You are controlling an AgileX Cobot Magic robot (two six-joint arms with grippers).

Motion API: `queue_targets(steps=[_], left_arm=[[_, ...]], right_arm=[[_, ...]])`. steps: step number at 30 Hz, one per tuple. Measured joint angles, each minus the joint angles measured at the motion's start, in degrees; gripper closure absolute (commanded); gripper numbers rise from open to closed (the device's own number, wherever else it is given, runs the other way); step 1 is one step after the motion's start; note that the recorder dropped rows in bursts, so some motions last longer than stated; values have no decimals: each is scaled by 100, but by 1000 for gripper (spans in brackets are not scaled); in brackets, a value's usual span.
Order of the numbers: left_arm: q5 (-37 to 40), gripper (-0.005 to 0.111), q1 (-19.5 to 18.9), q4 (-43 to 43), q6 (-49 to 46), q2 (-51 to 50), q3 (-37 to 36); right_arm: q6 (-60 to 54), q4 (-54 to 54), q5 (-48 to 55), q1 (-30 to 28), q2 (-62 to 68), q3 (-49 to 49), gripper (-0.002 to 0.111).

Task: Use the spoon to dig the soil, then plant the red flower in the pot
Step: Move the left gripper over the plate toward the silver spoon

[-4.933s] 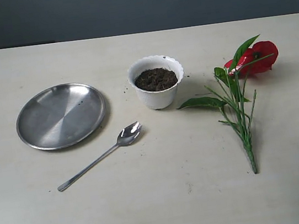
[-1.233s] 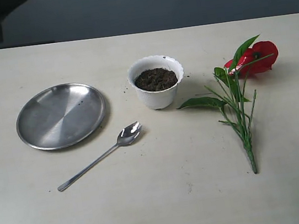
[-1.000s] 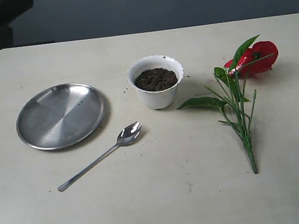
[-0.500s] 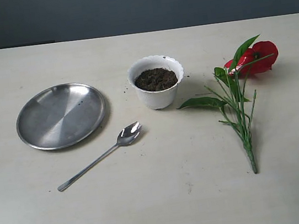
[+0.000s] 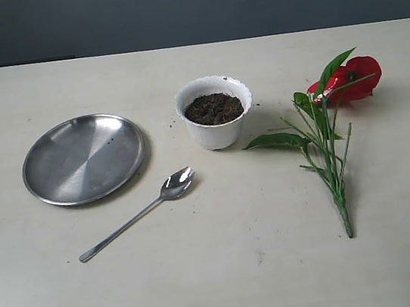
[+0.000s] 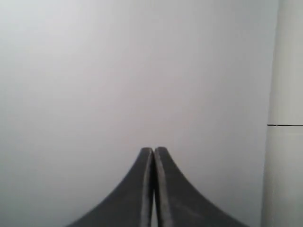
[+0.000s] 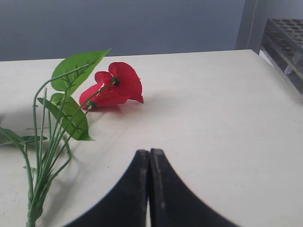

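Your left gripper (image 6: 153, 151) is sitting with both jaws pressed tight together, gripping nothing, and its camera is just staring at a plain pale grey surface. On the table (image 5: 224, 288), going left to right in the exterior view: the round steel plate (image 5: 83, 158) is lying flat on the left side. Just in front of it and a bit to the right, the spoon (image 5: 139, 215) is lying on the tabletop at a slant, its bowl pointing up towards the pot and its handle trailing off to the lower left, touching neither plate nor pot. The pot (image 5: 218, 135) is standing upright around the middle, and the soil (image 5: 214, 109) is filling it to just below the scalloped rim. Right of that, the red flower (image 5: 329, 153) is lying flat on the table, bloom at the far end, cut stem towards the near edge, one leaf reaching towards the pot without touching it. Your right gripper (image 7: 149, 152) is hanging well back from the bloom, out of the exterior view, jaws closed together with nothing between them
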State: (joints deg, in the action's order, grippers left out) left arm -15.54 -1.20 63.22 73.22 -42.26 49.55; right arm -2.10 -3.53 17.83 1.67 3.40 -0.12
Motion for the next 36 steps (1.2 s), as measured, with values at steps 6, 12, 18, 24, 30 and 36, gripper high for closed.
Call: queue_targets(steps=[6, 12, 18, 24, 30, 36], left_arm=[[838, 106, 0, -2157, -3101, 3, 0], [2777, 93, 0, -4597, -6214, 3, 0], [4268, 42, 0, -6228, -8099, 3, 0], [5089, 44, 0, -7749, -9440, -214, -11], [5759, 44, 0, -8785, -10313, -1210, 42], [6190, 44, 0, -9698, -11044, -2144, 350]], right_arm=[[0, 0, 0, 0, 0, 0, 109], [0, 0, 0, 0, 0, 0, 109], [0, 0, 0, 0, 0, 0, 109], [0, 0, 0, 0, 0, 0, 109], [0, 0, 0, 0, 0, 0, 109], [0, 0, 0, 0, 0, 0, 109]])
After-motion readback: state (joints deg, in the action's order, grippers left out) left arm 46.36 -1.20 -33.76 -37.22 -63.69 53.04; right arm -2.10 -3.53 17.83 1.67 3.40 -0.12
